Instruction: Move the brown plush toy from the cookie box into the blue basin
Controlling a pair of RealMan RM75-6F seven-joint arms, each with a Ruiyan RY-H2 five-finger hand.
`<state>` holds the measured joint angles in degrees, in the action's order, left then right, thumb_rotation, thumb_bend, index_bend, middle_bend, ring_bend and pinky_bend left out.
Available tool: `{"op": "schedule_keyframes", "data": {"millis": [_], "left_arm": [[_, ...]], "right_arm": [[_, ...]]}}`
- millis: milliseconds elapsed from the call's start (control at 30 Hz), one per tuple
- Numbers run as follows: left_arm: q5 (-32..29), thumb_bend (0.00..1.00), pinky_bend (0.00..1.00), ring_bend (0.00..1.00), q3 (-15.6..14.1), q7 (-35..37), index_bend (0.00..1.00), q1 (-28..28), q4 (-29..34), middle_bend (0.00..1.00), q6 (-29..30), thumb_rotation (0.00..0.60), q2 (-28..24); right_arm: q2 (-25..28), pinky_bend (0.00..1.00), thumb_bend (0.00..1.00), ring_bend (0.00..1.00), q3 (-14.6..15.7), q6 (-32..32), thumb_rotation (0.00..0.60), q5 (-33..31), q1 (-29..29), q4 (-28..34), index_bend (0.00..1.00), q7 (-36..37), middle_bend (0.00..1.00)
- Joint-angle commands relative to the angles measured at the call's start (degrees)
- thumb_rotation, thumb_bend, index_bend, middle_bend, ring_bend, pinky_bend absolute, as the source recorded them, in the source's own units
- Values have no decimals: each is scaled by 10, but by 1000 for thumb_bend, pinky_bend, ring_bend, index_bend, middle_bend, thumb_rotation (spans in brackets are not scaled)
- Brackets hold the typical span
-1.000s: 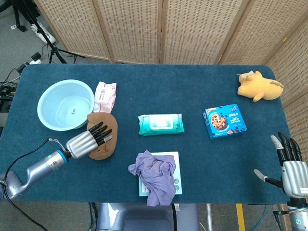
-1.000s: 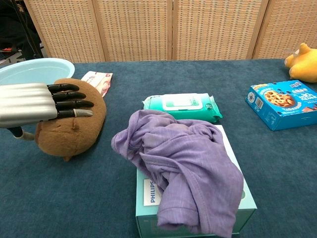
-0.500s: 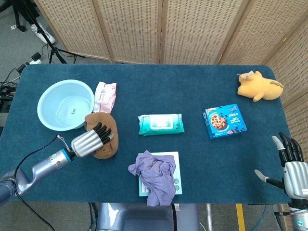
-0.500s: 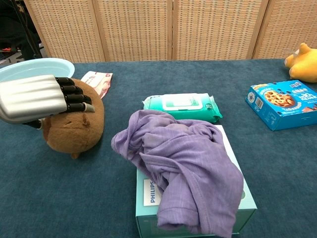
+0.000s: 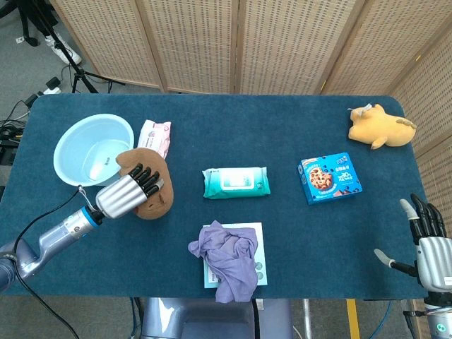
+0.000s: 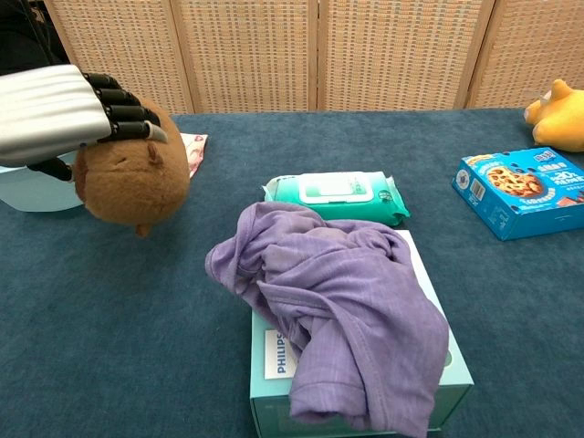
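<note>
My left hand grips the brown plush toy and holds it off the table, just right of the blue basin. The fingers curl over the toy's top. The cookie box lies far to the right with nothing on it. My right hand hangs off the table's near right corner, fingers apart, holding nothing.
A pink packet lies beside the basin. A green wipes pack sits mid-table. A purple cloth drapes over a pale box at the front. A yellow plush lies far right.
My left hand closed on the brown plush toy and lifted it off the table, carrying it up and toward the basin. The right hand stayed still.
</note>
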<state>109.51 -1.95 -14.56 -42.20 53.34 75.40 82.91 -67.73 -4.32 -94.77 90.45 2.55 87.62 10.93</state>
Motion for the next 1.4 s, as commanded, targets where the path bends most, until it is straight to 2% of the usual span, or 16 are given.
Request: {"op": "schedule_keyframes", "data": {"millis": [33,300,500,767,933,1067,1133,1200,1300,1400], "left_arm": [[-9,511,370,442,13,-12,739,-7,28,381,6,600,-22],[-44,508,370,442,45,-35,739,-12,97,381,8,600,-85],[-61,503,370,442,55,-32,739,-6,105,381,13,600,-101],[-81,467,370,440,45,-30,739,15,79,380,4,600,-138],[-139,433,370,439,44,-7,716,47,28,335,-29,600,-131],[-177,375,366,358,47,-15,555,62,-11,201,-60,600,-116],[-196,324,311,284,52,-21,426,66,-15,112,-72,600,-107],[-212,252,194,174,58,-27,256,68,-13,18,-84,600,-102],[-229,179,66,58,64,-37,120,67,-6,0,-101,600,-95],[-235,106,0,0,67,-48,60,65,-7,0,-101,600,-85]], "right_arm": [[0,0,0,0,0,1,600,-1,0,0,0,0,0],[2,0,0,0,-1,7,600,-1,0,2,0,-3,0],[2,0,0,0,-1,8,600,0,-1,4,0,-6,0],[3,0,0,0,-2,10,600,1,-1,5,0,-7,0],[1,0,0,0,0,9,600,5,-1,7,0,-14,0],[-3,0,0,0,1,13,600,6,0,7,0,-24,0],[-4,0,0,0,2,14,600,8,0,7,0,-29,0],[-5,0,0,0,2,16,600,9,1,8,0,-33,0],[-5,0,0,0,1,17,600,7,1,9,0,-35,0],[-4,0,0,0,0,17,600,5,0,9,0,-33,0]]}}
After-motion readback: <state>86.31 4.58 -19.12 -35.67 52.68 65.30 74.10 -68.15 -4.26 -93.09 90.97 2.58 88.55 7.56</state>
